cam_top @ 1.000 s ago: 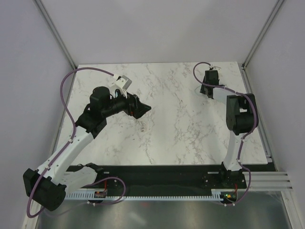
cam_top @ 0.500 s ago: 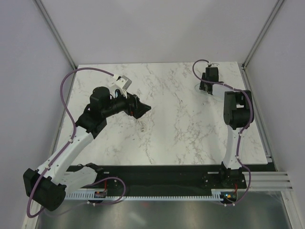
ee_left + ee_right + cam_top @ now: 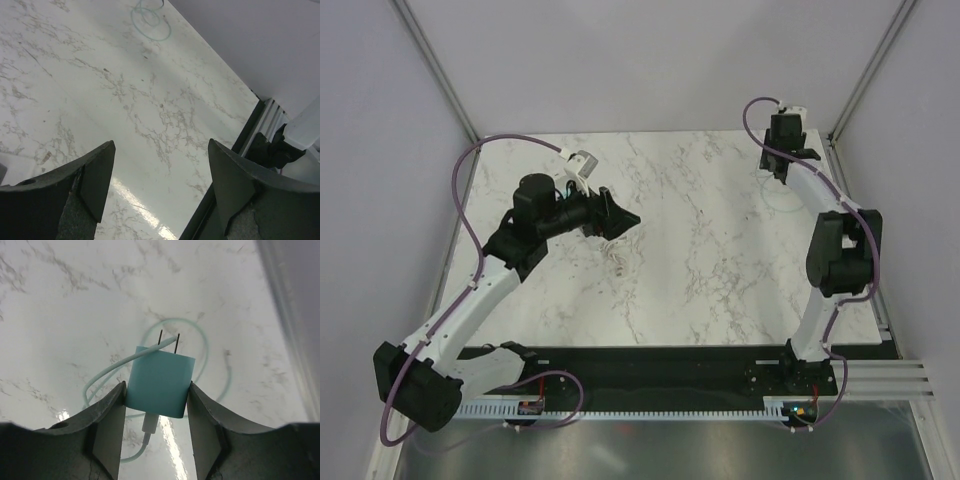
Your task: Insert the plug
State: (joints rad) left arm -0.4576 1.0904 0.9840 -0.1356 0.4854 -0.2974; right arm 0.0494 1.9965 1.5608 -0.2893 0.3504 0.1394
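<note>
**Right gripper** [image 3: 156, 392]: fingers closed against both sides of a pale blue plug [image 3: 160, 376], with the prongs pointing away from the wrist. The arm is stretched to the far right corner of the table [image 3: 720, 250]. The plug's cable [image 3: 102, 374] loops on the marble beneath it.

**Left gripper** [image 3: 160, 175]: jaws wide apart with nothing between them, held over the table's left half.

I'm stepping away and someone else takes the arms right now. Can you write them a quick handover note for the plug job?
Left claw: open, empty, over the marble table.
Right claw: shut on the teal plug, prongs pointing away from it, above the table's far right corner.
Cable: runs from the plug's base, loops on the table below.
Done: plug grasped.
To do: no socket shows in any view; locate it, then insert.
</note>
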